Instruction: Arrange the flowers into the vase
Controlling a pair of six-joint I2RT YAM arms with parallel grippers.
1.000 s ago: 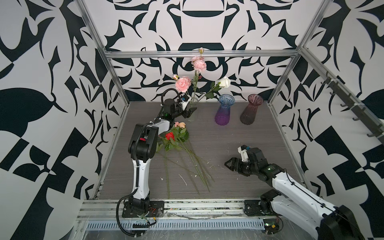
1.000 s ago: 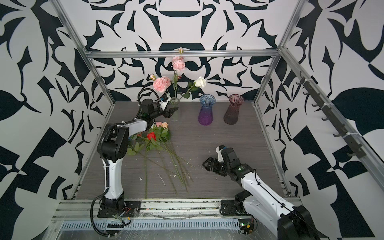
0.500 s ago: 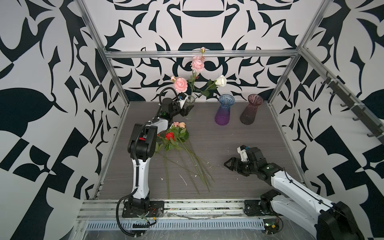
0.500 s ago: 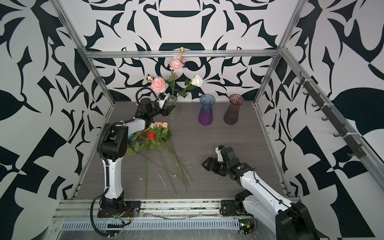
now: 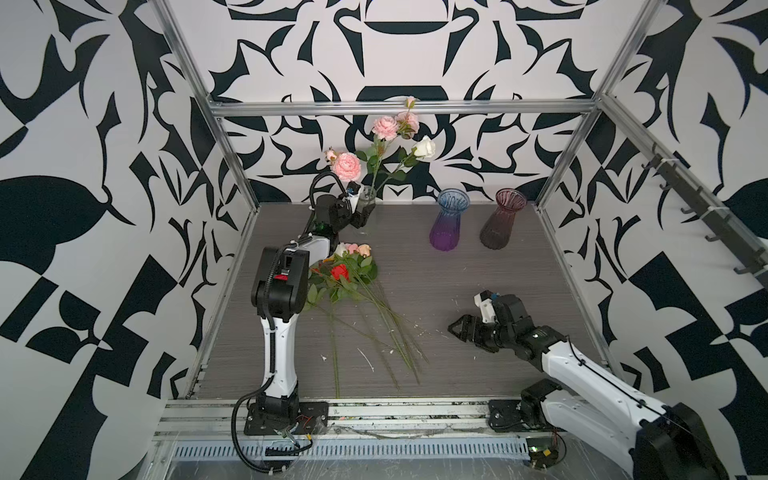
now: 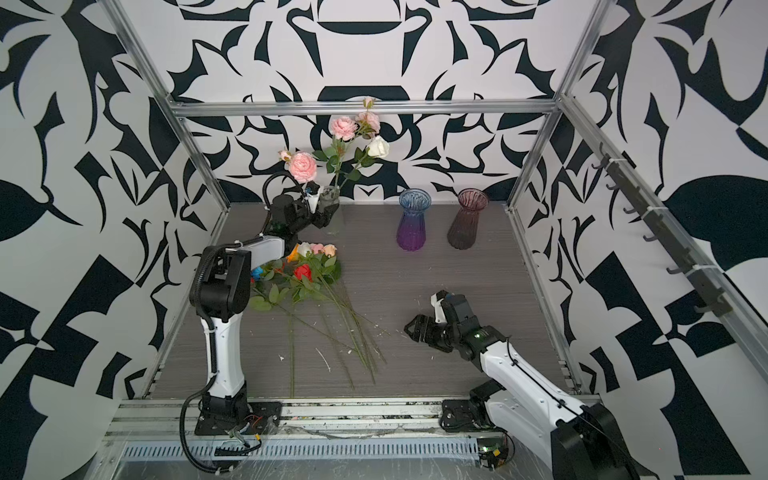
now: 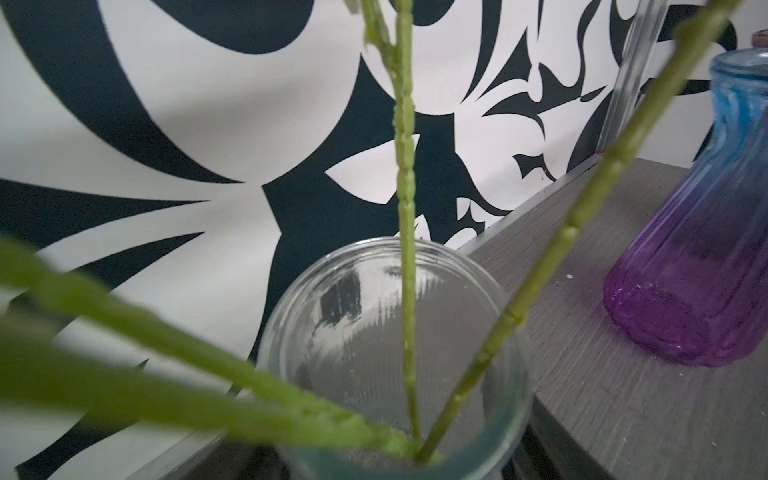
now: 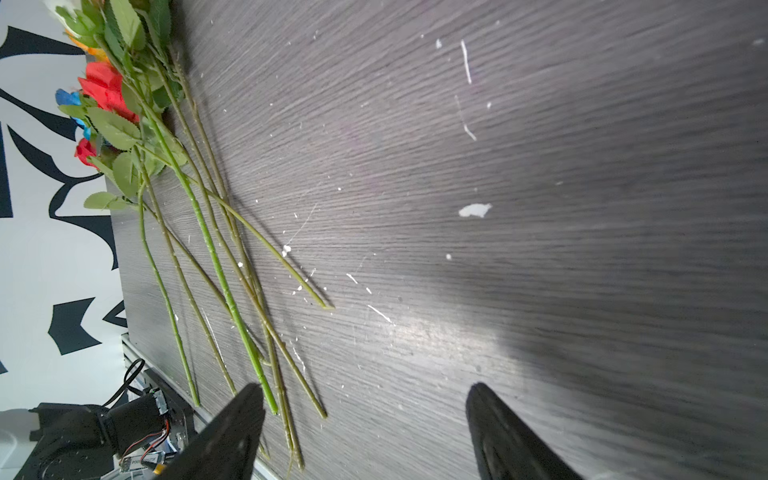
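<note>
Left end effector (image 5: 360, 216) clamps the clear vase (image 7: 286, 291), its jaws mostly hidden; right end effector (image 8: 363, 386) open, empty

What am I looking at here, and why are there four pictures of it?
Two robot arms are bolted to a grey table, each ending in a two-fingered gripper. The two wide pictures come from a pair of cameras overhead; the close-ups come from a camera on each wrist. The left gripper appears to clasp a clear glass vase at the back, which holds three stems topped with pink and white blooms. The right gripper hangs open and empty over the table. A loose bunch of flowers lies flat near the left arm. A blue-purple vase and a smoky pink vase stand empty at the back.
</note>
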